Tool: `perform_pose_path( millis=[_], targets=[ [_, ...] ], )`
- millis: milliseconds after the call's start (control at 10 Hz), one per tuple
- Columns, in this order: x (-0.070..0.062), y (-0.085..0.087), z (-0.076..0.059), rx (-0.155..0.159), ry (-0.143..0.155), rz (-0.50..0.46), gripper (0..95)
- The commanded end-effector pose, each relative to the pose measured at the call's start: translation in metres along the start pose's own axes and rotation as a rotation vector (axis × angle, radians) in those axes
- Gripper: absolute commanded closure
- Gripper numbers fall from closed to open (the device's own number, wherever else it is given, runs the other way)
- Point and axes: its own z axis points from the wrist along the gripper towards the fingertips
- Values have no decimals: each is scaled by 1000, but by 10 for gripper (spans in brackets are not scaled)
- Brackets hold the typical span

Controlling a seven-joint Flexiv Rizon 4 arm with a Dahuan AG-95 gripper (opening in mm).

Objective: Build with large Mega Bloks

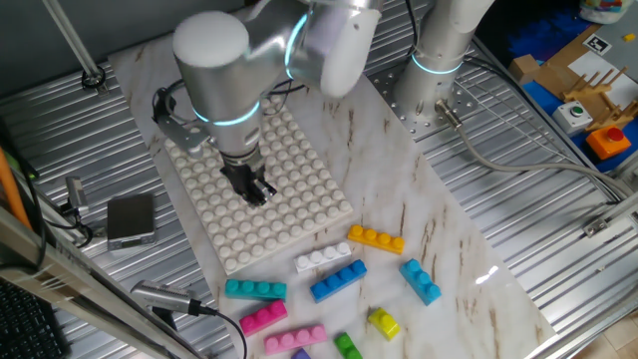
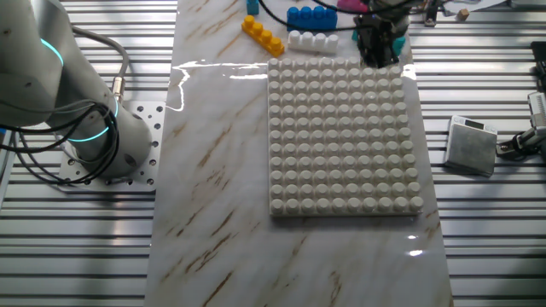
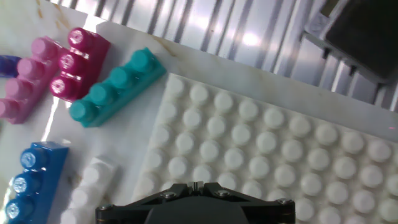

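Building has not started yet, by the look of it: the white stud board [image 1: 257, 189] has no bricks on it. The gripper [image 1: 251, 187] hangs well above the board, near the edge where the bricks lie, and its jaws are pressed together and hold nothing.

The bricks lie loose on the marble table [image 1: 439, 229], just past that board edge. The teal brick [image 3: 116, 86] and the white brick [image 3: 90, 190] are nearest the board.

To do this step well, I think the arm should pick one brick that has space around it (the light blue one looks good). The jaws must open first. Then they should come down over the long sides of the brick, not the ends, and squeeze in the middle so it does not tip.

The hand view shows the closed jaw tips, and the dark pink brick [image 3: 79, 61] touching a light pink brick [image 3: 25, 81]. It does not show the orange brick [image 1: 376, 239] or the yellow brick [image 1: 384, 322]. The first fixed view shows all the bricks spread out. The other fixed view shows the whole bare board, but the gripper hides some bricks there.
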Motion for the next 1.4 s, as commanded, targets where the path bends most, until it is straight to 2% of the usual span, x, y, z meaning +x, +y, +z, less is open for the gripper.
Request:
perform_pose_path(
  millis=[100, 300, 400, 500, 800, 1100, 1400],
  targets=[
    [2, -1, -3, -3, -1, -4, 950],
    [5, -9, -6, -23, -2, -30, 950],
    [5, -9, -6, -44, 0, -36, 950],
    [5, -9, -6, -49, 18, -48, 950],
    [5, -9, -6, -54, 37, -85, 950],
    [5, -9, -6, -51, 40, -30, 950],
    [-18, 10, 7, -42, 45, 84, 950]
  ],
)
